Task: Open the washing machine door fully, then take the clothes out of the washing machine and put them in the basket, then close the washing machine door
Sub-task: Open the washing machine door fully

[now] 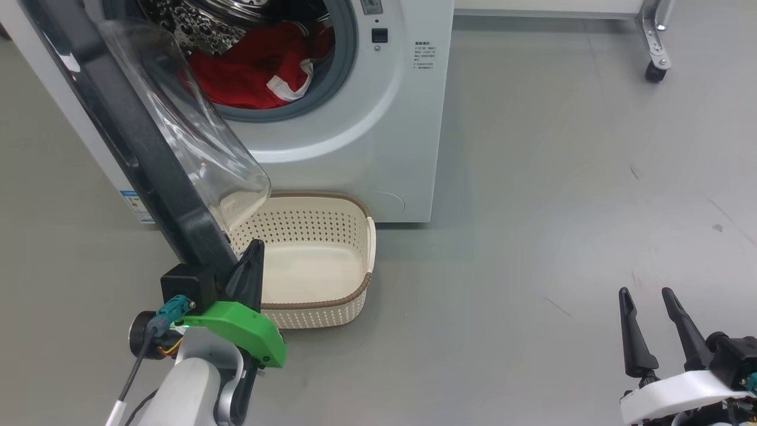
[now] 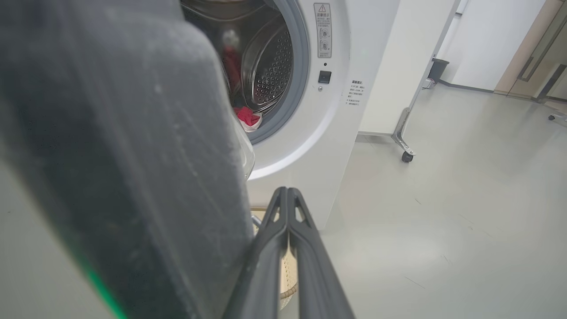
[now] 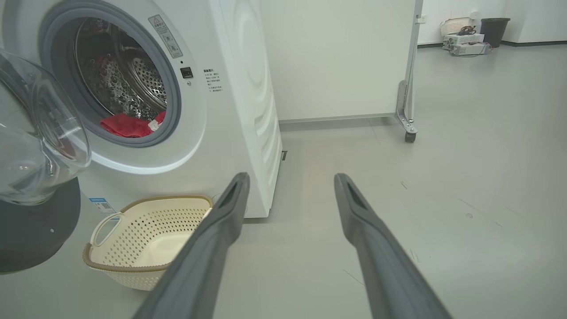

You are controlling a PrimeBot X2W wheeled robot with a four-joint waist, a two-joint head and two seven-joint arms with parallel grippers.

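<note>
a white front-loading washing machine [image 1: 384, 148] stands on a grey floor [image 1: 532, 236]. its steel drum [image 1: 201, 23] holds red clothes [image 1: 248, 74] with white trim, heaped at the front lip of the opening. a cream perforated basket [image 1: 331, 316] sits empty on the floor at the foot of the machine's front, its long axis running across that front. the washing machine door [image 1: 148, 154] stands open, edge-on in the head view. its black rim slants from the top left corner down to the left gripper [image 1: 254, 245], and its glass bowl [image 1: 195, 136] bulges rightward over the basket's left end. the left gripper's fingers are pressed together on nothing, just beside the door's lower rim. the right gripper [image 1: 644, 293] is spread wide and empty, well apart to the right. the right wrist view shows the basket's loop handle [image 3: 104, 228] and a wheeled partition [image 3: 409, 88]. the left wrist view shows the door rim close and blurred.
</note>
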